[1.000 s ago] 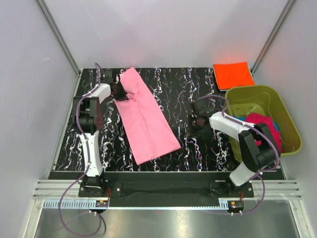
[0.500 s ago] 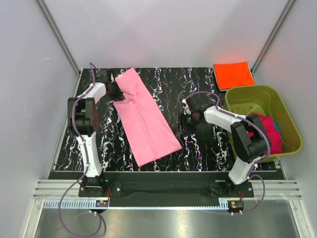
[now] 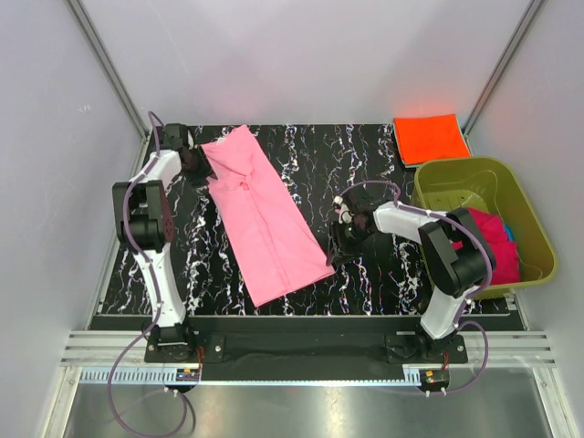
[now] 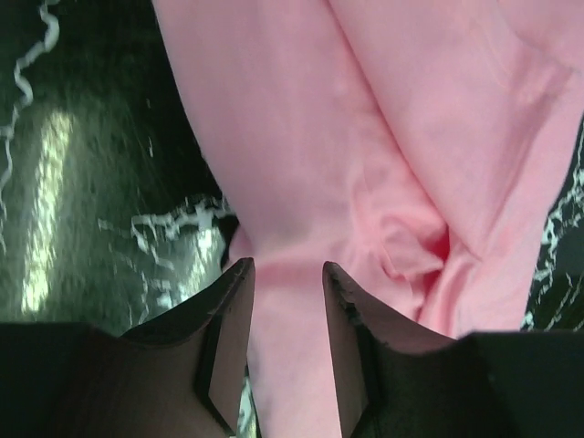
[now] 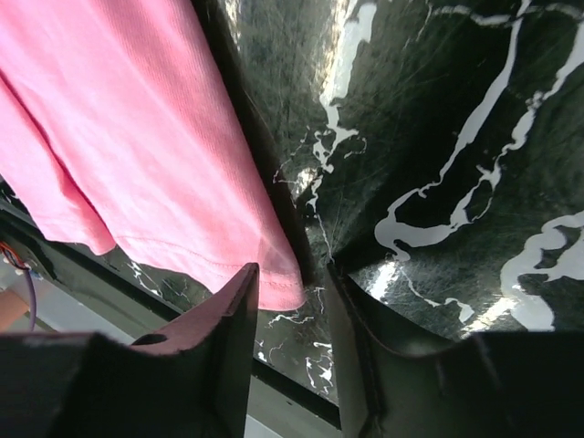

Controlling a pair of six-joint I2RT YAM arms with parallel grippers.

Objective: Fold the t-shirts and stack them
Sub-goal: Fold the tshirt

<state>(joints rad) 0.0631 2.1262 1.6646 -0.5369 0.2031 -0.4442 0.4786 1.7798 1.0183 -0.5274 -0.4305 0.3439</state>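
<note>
The light pink t-shirt (image 3: pixel 269 219) lies on the black marbled table as a long strip, running from back left to front centre. My left gripper (image 3: pixel 196 164) is at the strip's back left edge. In the left wrist view the left gripper (image 4: pixel 287 269) has its jaws a little apart, with pink fabric (image 4: pixel 365 119) between and ahead of them. My right gripper (image 3: pixel 339 243) is low at the strip's front right corner. In the right wrist view the right gripper (image 5: pixel 287 274) is open around that corner of the pink shirt (image 5: pixel 137 146). The orange t-shirt (image 3: pixel 430 137) lies folded at the back right.
The olive-green tub (image 3: pixel 456 182) stands at the right, holding the magenta t-shirt (image 3: pixel 488 239) with a bit of the blue one (image 3: pixel 508 233) showing behind it. Grey walls enclose the table. The table's front edge (image 5: pixel 301 392) is close below my right gripper.
My left gripper has moved left, from over the shirt to its back left edge. My right gripper has swung left and forward to the shirt's front right corner.
</note>
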